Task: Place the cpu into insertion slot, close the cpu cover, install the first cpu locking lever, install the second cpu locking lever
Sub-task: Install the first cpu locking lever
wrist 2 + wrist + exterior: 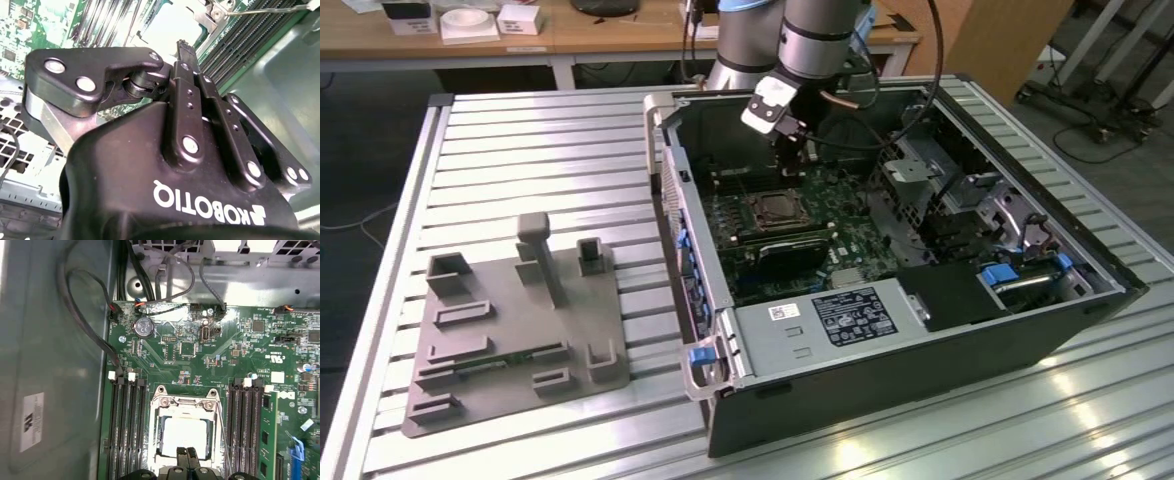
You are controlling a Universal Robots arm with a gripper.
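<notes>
In the first wrist view the cpu (185, 432) shows its pale silvery top in the insertion slot (781, 211) on the green motherboard. The cpu cover (156, 432), a silver frame, lies flat around it. A thin wire locking lever (222, 435) runs along one side of the socket and also shows in the second wrist view (265, 9). My gripper (187, 454) hangs just above the socket's edge, fingers shut together with nothing between them. The second wrist view shows the closed gripper (182, 46) pointing at the bright chip. In the exterior view the gripper (790, 172) reaches down into the case.
The open black computer case (881, 380) lies on a slatted metal table (534, 150). Black memory slots (127, 430) flank the socket on both sides. Cables (90, 325) run along the case wall. A grey fixture block (507, 330) stands at the exterior view's left.
</notes>
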